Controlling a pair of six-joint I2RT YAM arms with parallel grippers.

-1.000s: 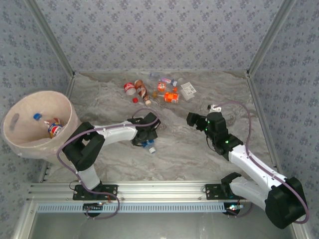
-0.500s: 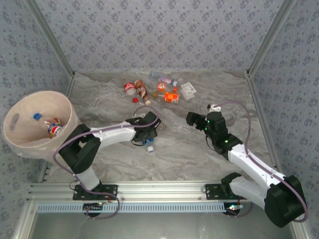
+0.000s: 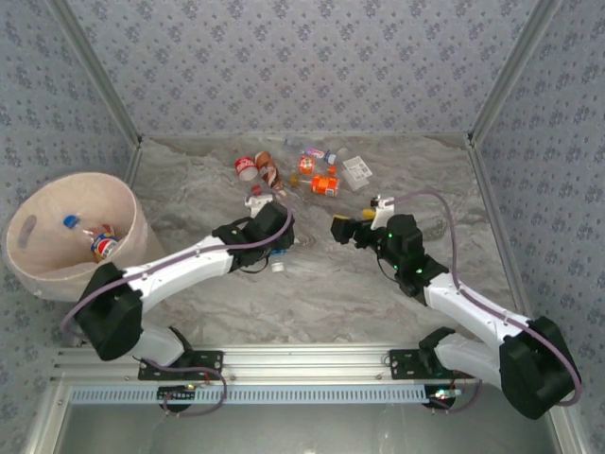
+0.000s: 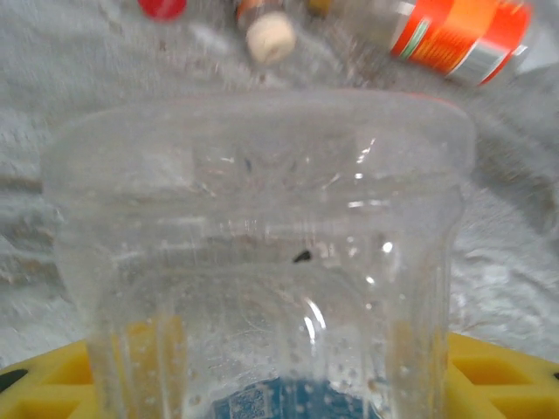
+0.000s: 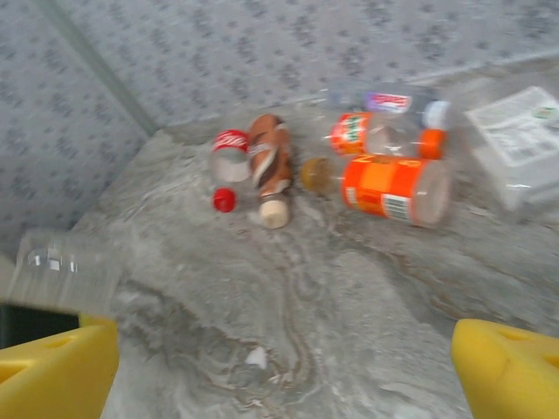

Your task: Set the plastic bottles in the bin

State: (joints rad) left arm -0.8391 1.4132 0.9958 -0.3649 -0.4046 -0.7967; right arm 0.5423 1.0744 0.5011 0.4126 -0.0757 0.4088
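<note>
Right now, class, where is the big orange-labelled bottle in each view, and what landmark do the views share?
Top external: big orange-labelled bottle in the far middle cluster.
Left wrist: big orange-labelled bottle at top right.
Right wrist: big orange-labelled bottle right of centre.
Landmark: red cap left of it.

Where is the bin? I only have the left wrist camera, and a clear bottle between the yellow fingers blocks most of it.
Observer: The bin stands by the table's left edge, well left of the left gripper and its clear bottle.
Operator: What is the right arm doing?
Observer: The right gripper is open and empty, facing the bottles at the back of the table.
</note>
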